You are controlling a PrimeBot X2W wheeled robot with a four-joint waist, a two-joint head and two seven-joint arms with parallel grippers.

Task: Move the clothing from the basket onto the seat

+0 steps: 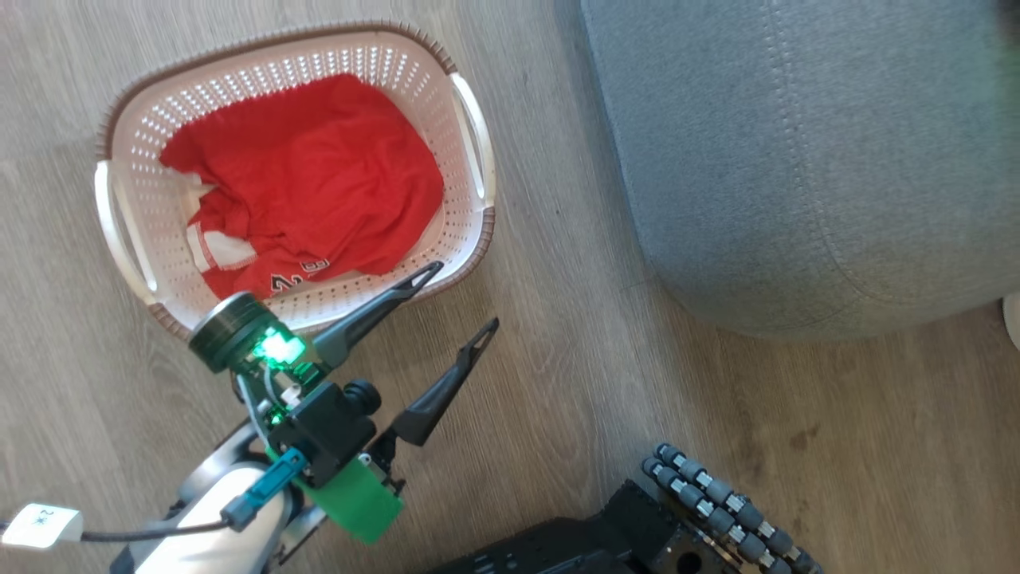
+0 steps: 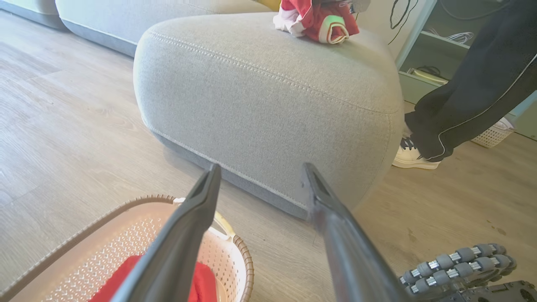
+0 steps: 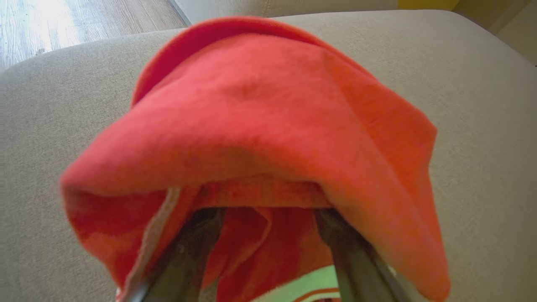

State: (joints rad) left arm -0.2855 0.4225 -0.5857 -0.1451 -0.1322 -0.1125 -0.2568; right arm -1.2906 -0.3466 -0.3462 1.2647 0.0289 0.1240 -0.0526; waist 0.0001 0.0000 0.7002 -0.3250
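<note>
Red soft fabric garment (image 3: pixel 268 126) drapes over your right gripper (image 3: pixel 268 216), jaws apart, seemingly unclamped, above the grey upholstered seat (image 3: pixel 482 126). Left gripper (image 1: pixel 464 295), jaws wide, hangs near the cream perforated basket (image 1: pixel 239 80) of crumpled red clothing (image 1: pixel 319 167).

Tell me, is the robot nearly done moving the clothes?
Partly. Done: one red garment sits on the seat. In hand: it drapes over the open right gripper, which is not yet pulled clear. Left: more clothing lies in the basket, with the open left gripper by its rim.
</note>
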